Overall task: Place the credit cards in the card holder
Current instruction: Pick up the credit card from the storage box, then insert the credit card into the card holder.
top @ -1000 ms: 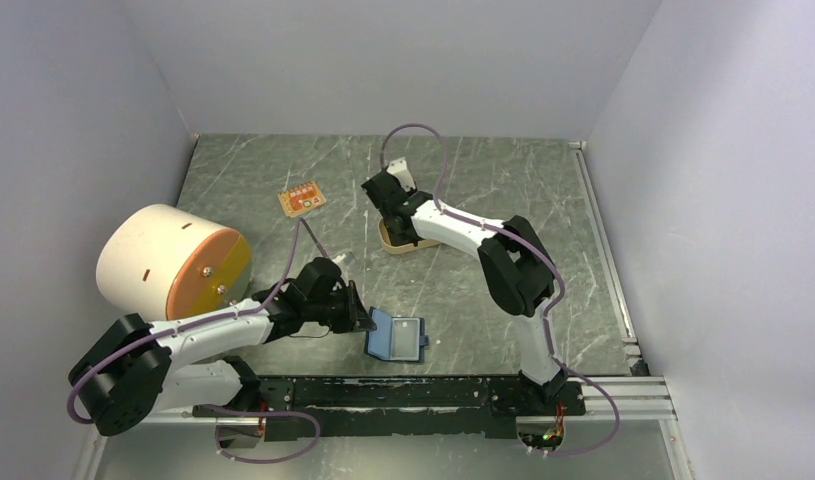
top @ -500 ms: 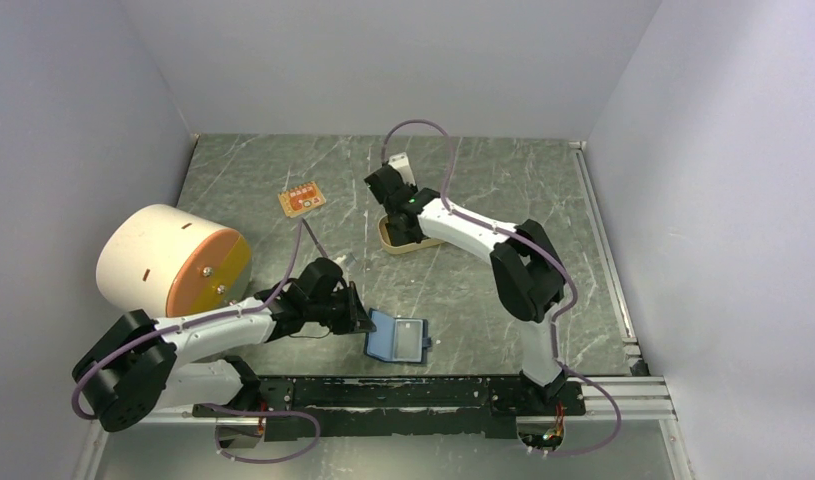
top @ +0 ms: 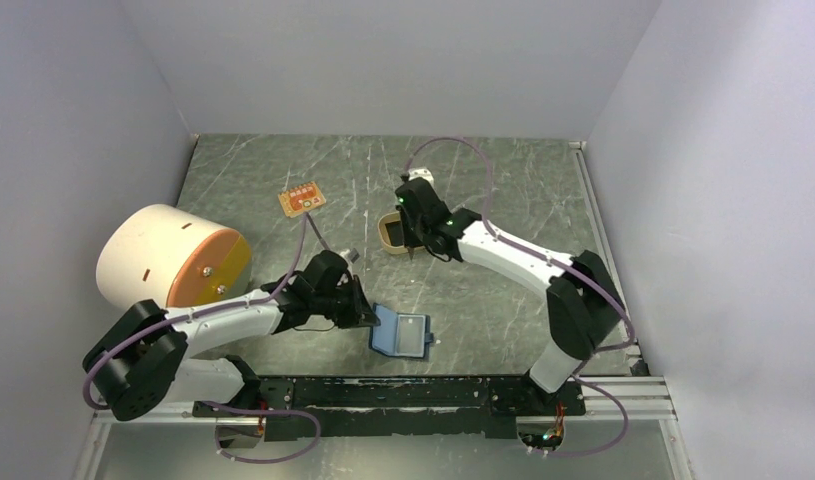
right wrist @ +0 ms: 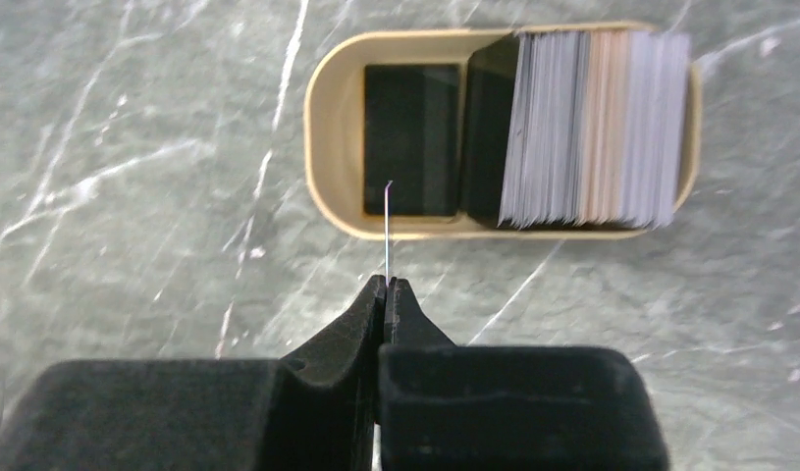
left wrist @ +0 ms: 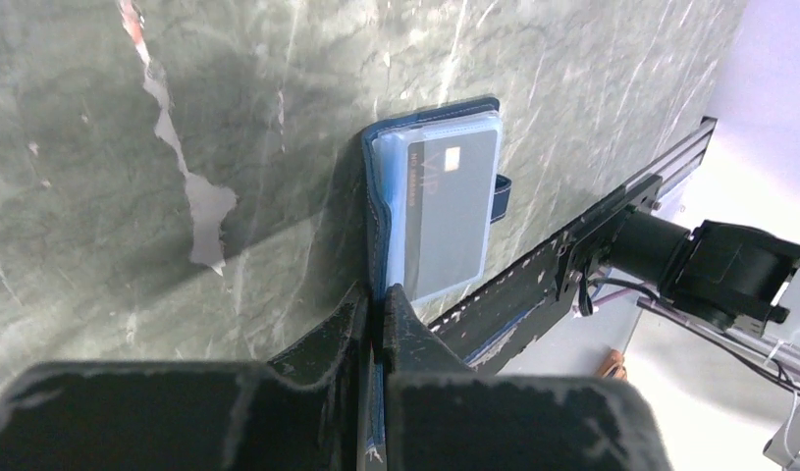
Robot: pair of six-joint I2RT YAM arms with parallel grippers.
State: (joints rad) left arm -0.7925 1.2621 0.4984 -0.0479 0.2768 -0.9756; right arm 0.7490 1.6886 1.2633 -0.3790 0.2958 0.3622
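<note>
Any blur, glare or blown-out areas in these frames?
Right wrist: the card stack in the tan tray is smeared sideways by blur. Left wrist: card holder sharp, top right corner washed out. Top external: even light, soft shadows, no strong glare.

You are looking at a dark green, white-veined tabletop [top: 523, 180] boxed in by plain pale walls [top: 383, 60] left, far and right.
</note>
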